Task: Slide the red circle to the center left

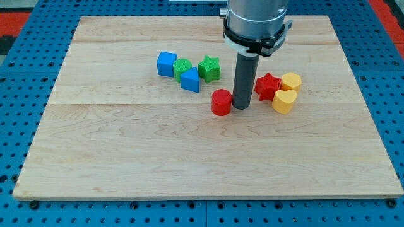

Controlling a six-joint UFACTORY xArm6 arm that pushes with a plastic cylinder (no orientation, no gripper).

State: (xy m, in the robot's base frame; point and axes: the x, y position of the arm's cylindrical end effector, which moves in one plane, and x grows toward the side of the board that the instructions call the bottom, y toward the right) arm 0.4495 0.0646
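Observation:
The red circle (221, 102) is a short red cylinder lying just right of the board's middle. My tip (241, 106) stands right beside it on its right side, touching or nearly touching it. The dark rod rises from the tip to the arm's grey wrist (255, 22) at the view's top. The rod stands just left of a red star (268, 86).
A blue cube (166, 64), a green circle (182, 67), a blue wedge-like block (190, 80) and a green star (209, 68) cluster up and left of the red circle. A yellow hexagon (291, 81) and a yellow block (284, 101) sit right of the red star. The wooden board (126, 157) lies on a blue pegboard.

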